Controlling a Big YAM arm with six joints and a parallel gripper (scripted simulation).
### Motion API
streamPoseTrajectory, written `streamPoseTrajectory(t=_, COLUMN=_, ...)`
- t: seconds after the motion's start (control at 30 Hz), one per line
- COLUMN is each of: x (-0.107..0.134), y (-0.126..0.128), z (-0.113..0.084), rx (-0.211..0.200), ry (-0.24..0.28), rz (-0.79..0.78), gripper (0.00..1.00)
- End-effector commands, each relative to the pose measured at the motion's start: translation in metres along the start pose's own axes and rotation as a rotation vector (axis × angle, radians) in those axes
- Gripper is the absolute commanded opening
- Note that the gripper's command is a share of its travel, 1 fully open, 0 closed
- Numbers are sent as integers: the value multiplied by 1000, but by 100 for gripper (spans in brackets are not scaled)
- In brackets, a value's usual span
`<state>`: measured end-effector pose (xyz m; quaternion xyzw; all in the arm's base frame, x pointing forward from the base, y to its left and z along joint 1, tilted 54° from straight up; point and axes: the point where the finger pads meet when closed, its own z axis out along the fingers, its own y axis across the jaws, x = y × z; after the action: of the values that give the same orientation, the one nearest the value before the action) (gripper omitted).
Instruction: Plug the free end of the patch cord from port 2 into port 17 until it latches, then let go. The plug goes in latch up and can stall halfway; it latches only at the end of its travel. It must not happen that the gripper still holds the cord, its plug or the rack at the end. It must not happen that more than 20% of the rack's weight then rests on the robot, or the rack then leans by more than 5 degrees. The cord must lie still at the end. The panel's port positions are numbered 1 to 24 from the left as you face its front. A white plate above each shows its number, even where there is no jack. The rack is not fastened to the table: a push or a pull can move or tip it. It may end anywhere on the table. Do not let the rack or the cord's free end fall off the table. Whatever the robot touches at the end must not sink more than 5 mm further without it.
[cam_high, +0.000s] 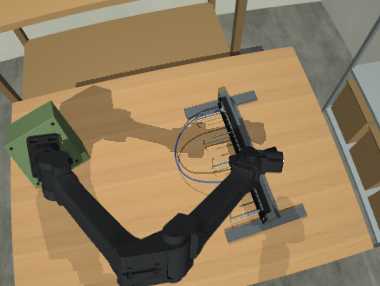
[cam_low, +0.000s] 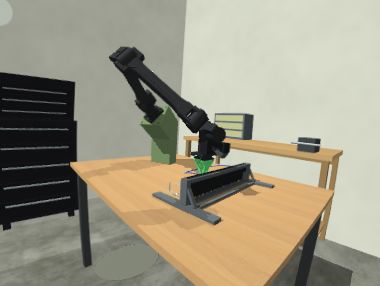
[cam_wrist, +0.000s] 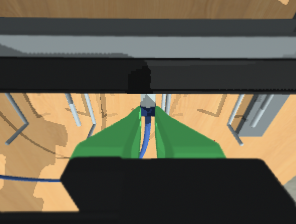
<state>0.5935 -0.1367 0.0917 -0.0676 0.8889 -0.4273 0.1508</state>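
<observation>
The black patch panel (cam_high: 239, 148) (cam_low: 220, 181) (cam_wrist: 215, 75) stands in a grey rack (cam_high: 265, 224) (cam_low: 186, 205) in the middle of the table. The blue patch cord (cam_high: 176, 150) (cam_wrist: 144, 140) loops behind the panel. My gripper (cam_wrist: 148, 111) (cam_low: 203, 165), with green fingers, is shut on the cord's free plug (cam_wrist: 147, 101), a small white plug with a dark blue boot. In the wrist view the plug's tip touches the panel's lower edge below a dark shadow. In the top view the wrist (cam_high: 260, 160) hides the plug and the port.
The arm's green base block (cam_high: 42, 137) (cam_low: 161, 135) stands at the table's far left corner. Grey cable supports (cam_high: 215, 137) (cam_wrist: 80, 112) stick out behind the panel. A second table with a small drawer box (cam_low: 233, 125) stands behind.
</observation>
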Motion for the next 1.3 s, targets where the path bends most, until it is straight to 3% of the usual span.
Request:
streamPoseTrajectory(t=0.0, x=-6, y=17, z=-5, rx=-10, ry=-8, rz=-29, gripper=0)
streamPoseTrajectory(t=1.27, x=-4, y=4, z=4, rx=-2, ry=6, rz=11, gripper=0)
